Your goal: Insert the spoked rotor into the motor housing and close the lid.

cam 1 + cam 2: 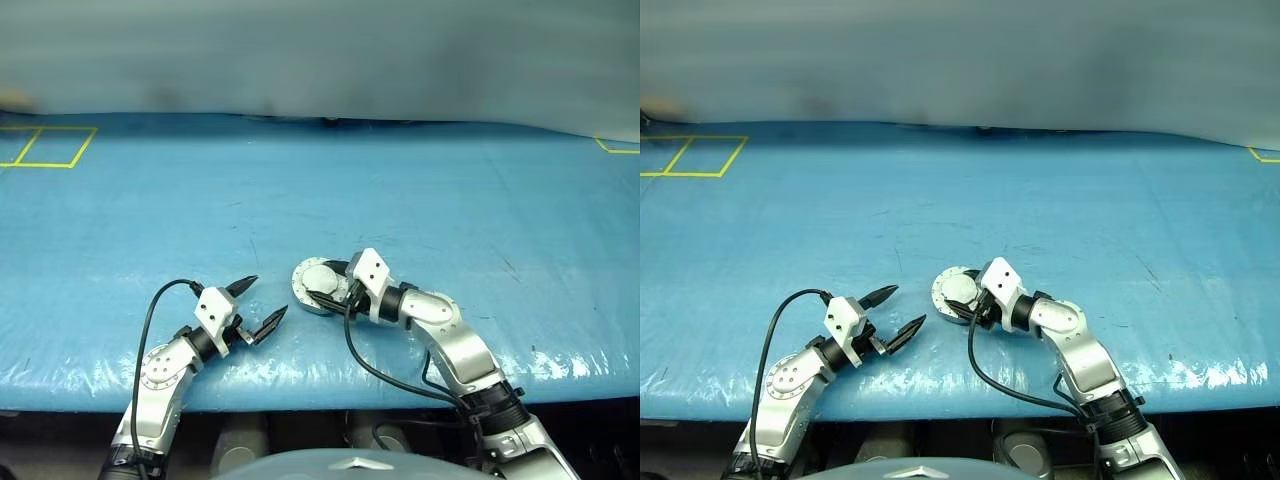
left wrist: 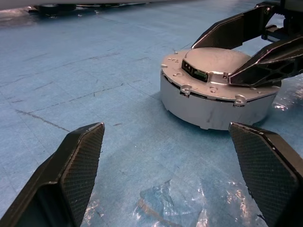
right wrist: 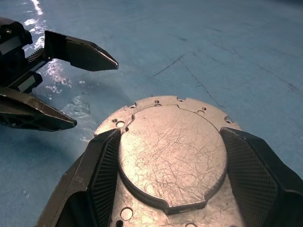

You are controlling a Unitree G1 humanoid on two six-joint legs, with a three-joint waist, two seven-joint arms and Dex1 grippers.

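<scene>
The blue table (image 1: 420, 200) bore the motor housing (image 2: 215, 106) near its front edge, the lid (image 3: 173, 156) shut on top. The right gripper (image 3: 170, 161) reached in low from the right, its fingers straddling the lid's raised middle. The left gripper (image 1: 258, 303) pointed level at the housing, just short, fingers wide and empty. No legible writing showed.

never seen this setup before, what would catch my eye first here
The round silver motor housing with its lid shut, sitting near the front edge of the blue table. The right gripper has its fingers set around the raised middle of the lid. Just to its left, the left gripper hangs open and apart from the housing, pointing towards it.
</scene>
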